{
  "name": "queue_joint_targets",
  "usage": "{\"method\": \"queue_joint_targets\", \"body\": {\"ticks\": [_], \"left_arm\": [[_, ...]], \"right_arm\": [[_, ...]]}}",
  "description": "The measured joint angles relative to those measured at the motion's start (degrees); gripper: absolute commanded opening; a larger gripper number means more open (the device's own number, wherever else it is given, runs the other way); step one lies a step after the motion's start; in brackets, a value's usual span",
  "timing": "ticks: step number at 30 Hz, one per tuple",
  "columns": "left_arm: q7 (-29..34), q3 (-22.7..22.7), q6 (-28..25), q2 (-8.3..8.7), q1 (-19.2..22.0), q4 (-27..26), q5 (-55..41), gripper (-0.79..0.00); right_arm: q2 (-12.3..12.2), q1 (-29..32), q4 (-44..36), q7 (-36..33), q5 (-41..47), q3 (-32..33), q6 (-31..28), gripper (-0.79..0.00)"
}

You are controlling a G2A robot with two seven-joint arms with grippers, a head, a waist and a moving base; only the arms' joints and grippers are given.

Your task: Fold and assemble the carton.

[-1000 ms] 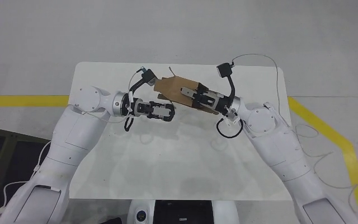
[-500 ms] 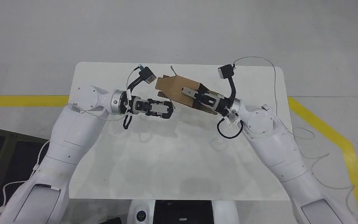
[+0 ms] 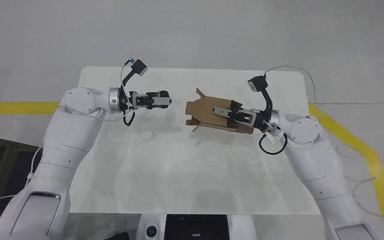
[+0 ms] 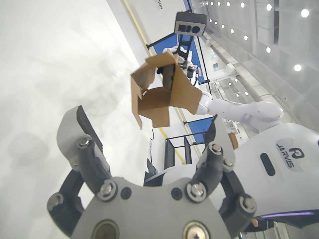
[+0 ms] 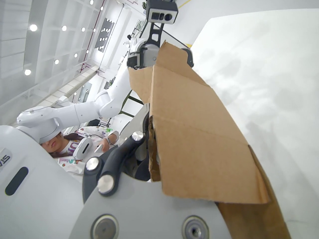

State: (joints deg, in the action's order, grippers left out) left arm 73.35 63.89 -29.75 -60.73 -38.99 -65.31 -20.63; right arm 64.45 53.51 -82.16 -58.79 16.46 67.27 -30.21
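A brown carton [image 3: 204,110], partly unfolded with loose flaps, hangs over the middle of the white table [image 3: 180,174]. My right gripper [image 3: 227,112] is shut on one of its walls, with one finger inside the open tube. The right wrist view has the carton [image 5: 194,130] running away from the wrist. My left gripper [image 3: 167,99] stands open a short way left of the carton, touching nothing. From the left wrist, the carton [image 4: 159,98] shows its open end beyond the spread fingers [image 4: 82,123].
The table's back edge [image 3: 192,68] lies just behind both grippers. A thin cable [image 3: 282,69] loops from the right arm over the back right corner. The front half of the table is bare.
My left gripper has drawn back to the left, away from the carton. The right arm has carried the carton to the right and turned it level.
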Motion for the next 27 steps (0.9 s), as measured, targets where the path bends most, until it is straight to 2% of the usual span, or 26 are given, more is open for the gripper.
{"method": "queue_joint_targets", "body": {"ticks": [5, 12, 19, 27], "left_arm": [[-1.7, -2.3, -2.3, -0.39, 1.2, 2.2, 5.8, 0.0], [-4.1, -6.5, -5.3, -1.26, 1.9, 3.0, 11.0, 0.0], [-6.0, -8.7, -5.7, -1.97, 3.0, 3.7, 12.7, 0.0], [-5.6, -9.6, -5.6, -2.3, 3.3, 2.5, 10.2, 0.0]], "right_arm": [[-0.5, 1.0, -1.9, -1.2, 1.3, 1.5, 0.0, -0.785], [-0.1, 1.1, -1.6, 1.2, 3.5, 0.5, -2.2, -0.785], [0.4, -0.7, 0.0, 0.7, 5.5, -1.6, -3.7, -0.785], [1.0, -2.0, 1.4, 2.2, 5.6, -3.3, -5.1, -0.785]]}}
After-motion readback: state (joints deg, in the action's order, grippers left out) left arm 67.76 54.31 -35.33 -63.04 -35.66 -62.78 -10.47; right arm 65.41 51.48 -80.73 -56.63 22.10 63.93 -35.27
